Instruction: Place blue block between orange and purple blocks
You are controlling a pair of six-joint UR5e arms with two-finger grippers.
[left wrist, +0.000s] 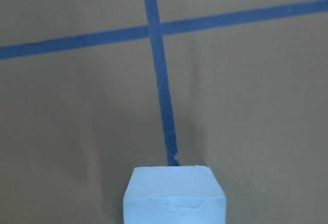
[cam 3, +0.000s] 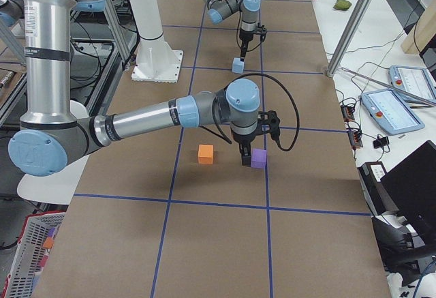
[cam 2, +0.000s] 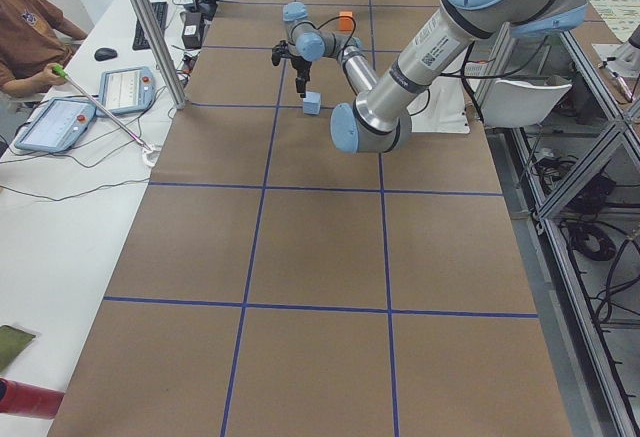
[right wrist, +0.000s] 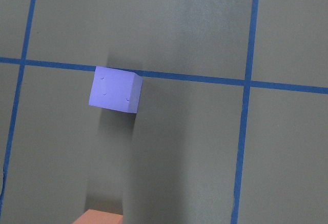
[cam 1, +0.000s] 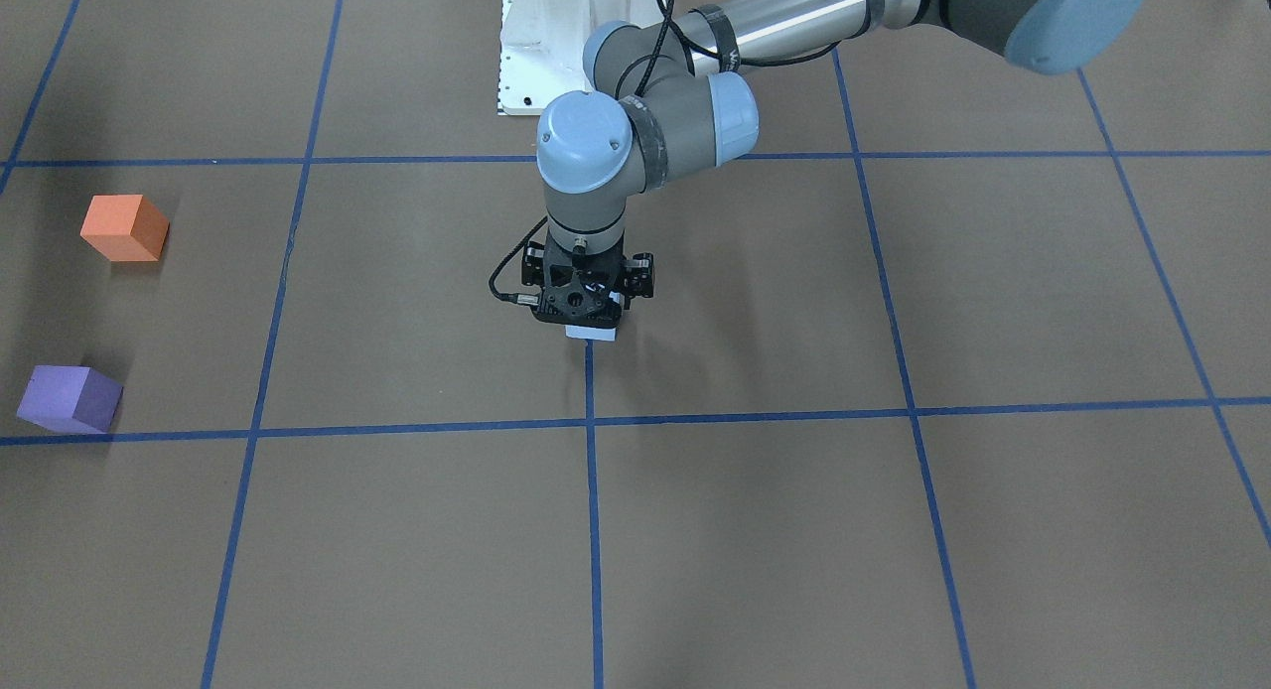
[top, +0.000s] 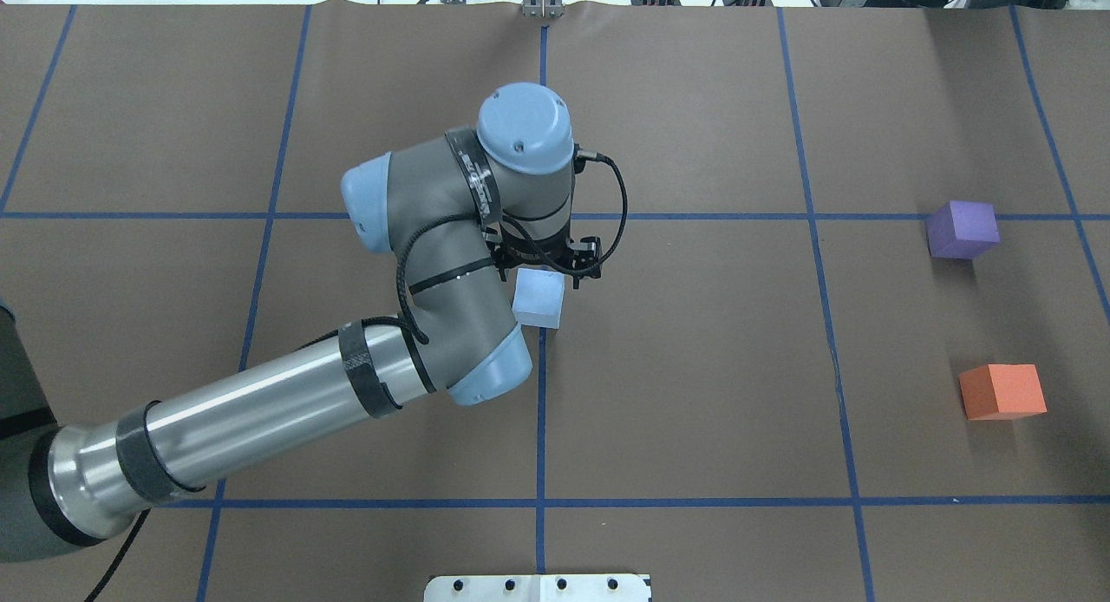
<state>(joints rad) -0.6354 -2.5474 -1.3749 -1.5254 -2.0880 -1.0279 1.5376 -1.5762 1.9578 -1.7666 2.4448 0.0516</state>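
Note:
The light blue block (top: pixel 538 300) rests on the brown table at its middle, on a blue tape line. My left gripper (top: pixel 542 272) points straight down just above it; its jaws look open and the block's top face shows whole. The block fills the bottom of the left wrist view (left wrist: pixel 174 198). The purple block (top: pixel 963 229) and the orange block (top: pixel 1003 392) stand apart at the table's right end. My right gripper (cam 3: pixel 245 158) shows only in the exterior right view, over the purple block (cam 3: pixel 258 158); I cannot tell if it is open.
The table is marked with a grid of blue tape lines (top: pixel 542 428). A white base plate (top: pixel 538 589) sits at the robot's edge. A metal post (cam 2: pixel 150 27), tablets and a seated operator (cam 2: pixel 30 37) are along the far side bench.

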